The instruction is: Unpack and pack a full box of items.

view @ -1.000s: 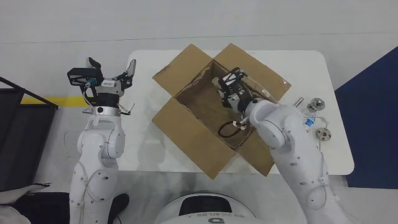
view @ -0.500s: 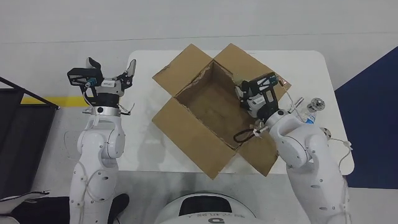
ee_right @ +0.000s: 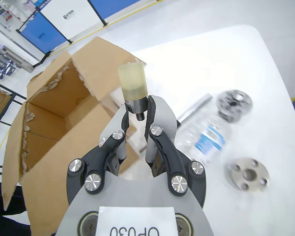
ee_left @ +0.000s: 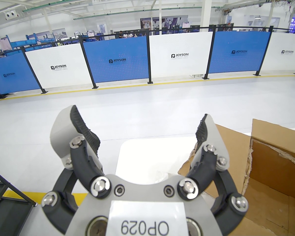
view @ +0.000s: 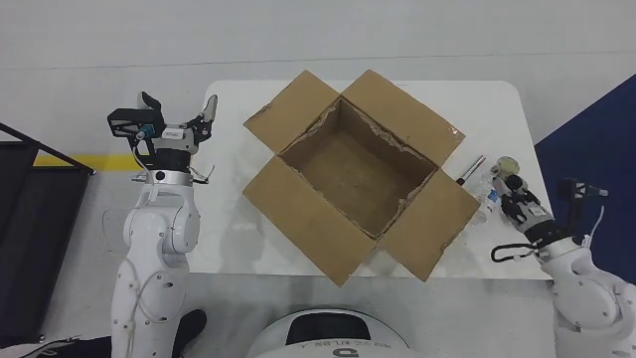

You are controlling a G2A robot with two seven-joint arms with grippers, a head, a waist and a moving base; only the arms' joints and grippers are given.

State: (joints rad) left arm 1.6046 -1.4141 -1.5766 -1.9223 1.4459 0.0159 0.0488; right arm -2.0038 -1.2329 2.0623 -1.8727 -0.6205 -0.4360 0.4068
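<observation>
The right tool (ee_right: pixel 137 115) is clamped on the threaded metal end of a small stud (ee_right: pixel 132 87), whose cream cap sticks out beyond the fingertips. Seen from above, this tool hangs at the right edge of the frame, over the right end of the white bench (view: pixel 238 219) and just past the nearest flap of the box (view: pixel 358 169).

Under and around the tool, several things lie on the bench. A clear bottle (ee_right: pixel 206 138) with a blue label rests on its side, and a metal rod (ee_right: pixel 194 110) lies just beside it. A dark flange (ee_right: pixel 233 103) sits near the bottle. A pale flange (ee_right: pixel 248 174) with bolt holes lies flat a little apart from it.

The cardboard box fills the middle of the top view. All four flaps are spread open, the edges are torn and ragged, and the brown floor shows inside.

In the upper left of the top view, the left tool (ee_left: pixel 140 121) hangs by the bench's left edge near the far corner. Its fingers are wide apart with nothing between them, well apart from the box.
</observation>
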